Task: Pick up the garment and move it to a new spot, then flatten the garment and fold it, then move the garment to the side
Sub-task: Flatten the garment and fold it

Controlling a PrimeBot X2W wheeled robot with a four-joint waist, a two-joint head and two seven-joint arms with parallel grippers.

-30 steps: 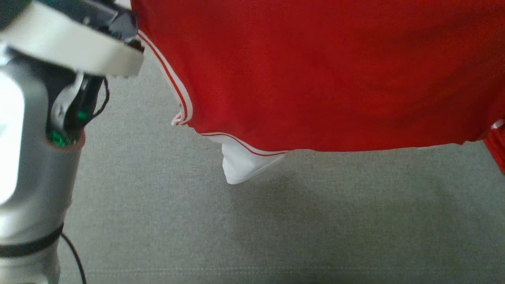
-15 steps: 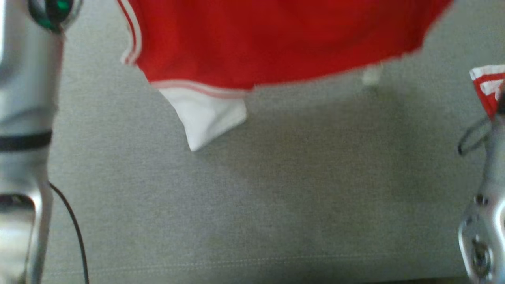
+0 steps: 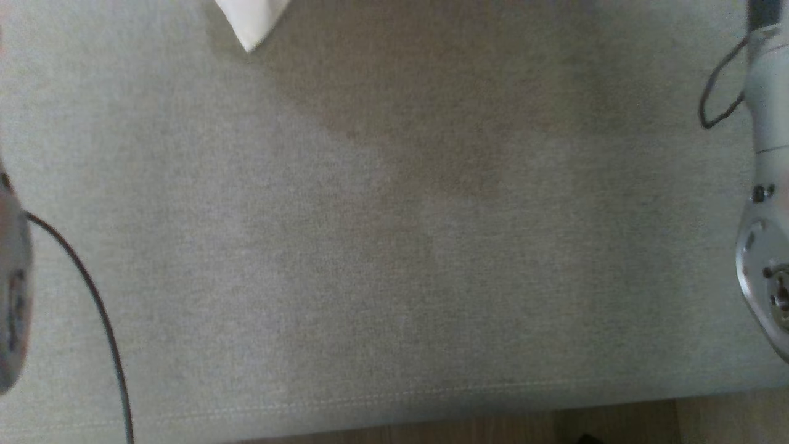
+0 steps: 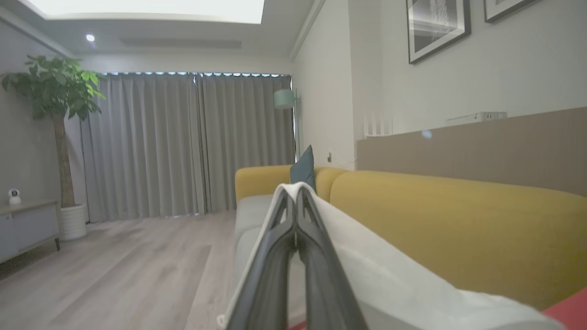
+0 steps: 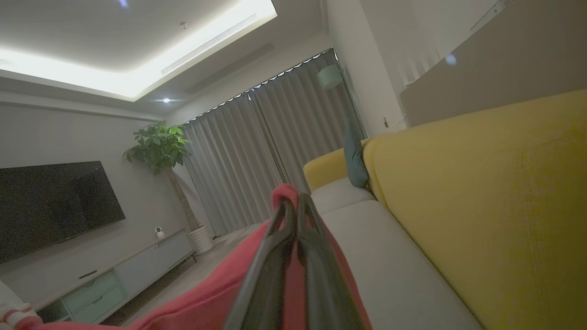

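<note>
The left gripper [image 4: 297,206] is clamped on the white edge of the garment [image 4: 394,275]; the right gripper [image 5: 293,206] is clamped on its red cloth. Fabric drapes from both, above the grey sofa seat [image 3: 394,246].

No word, label, brand or number is showing clearly enough to read anywhere I am looking. The framed picture [image 4: 438,30] hanging on the wall is showing only a pale blur on a dark ground. The small white box [image 4: 477,118] sitting on the ledge is appearing too small for any marking on it to be made out.
</note>
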